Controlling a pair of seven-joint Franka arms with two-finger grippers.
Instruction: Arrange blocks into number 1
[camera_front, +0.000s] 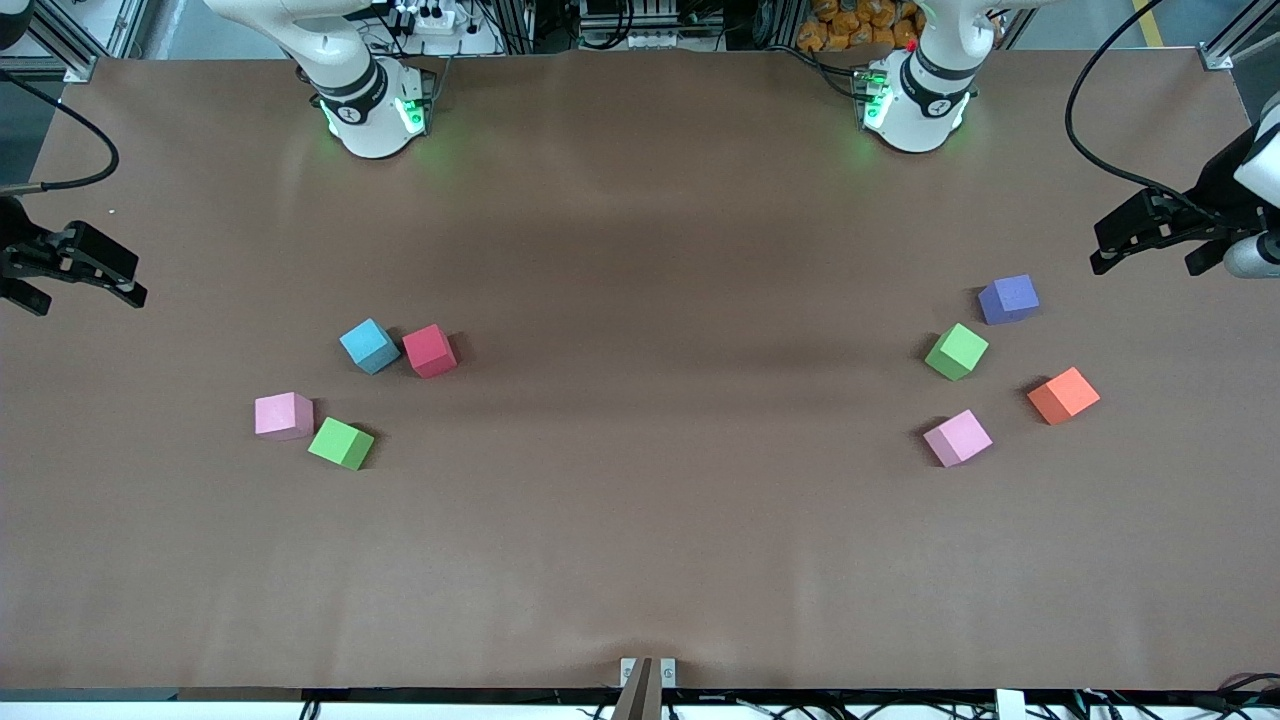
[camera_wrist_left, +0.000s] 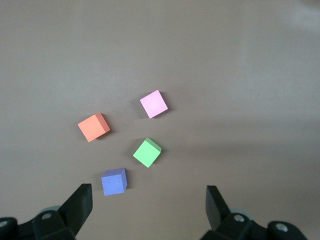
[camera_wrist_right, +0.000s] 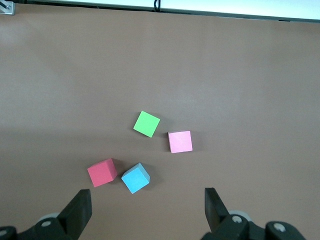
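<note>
Two groups of blocks lie on the brown table. Toward the right arm's end are a light blue block, a red one, a pink one and a green one. Toward the left arm's end are a purple block, a green one, an orange one and a pink one. My right gripper hangs open and empty over its end of the table. My left gripper hangs open and empty over the other end.
The brown table cover runs wide and bare between the two groups. The arms' bases stand along the edge farthest from the front camera. A small bracket sits at the edge nearest it.
</note>
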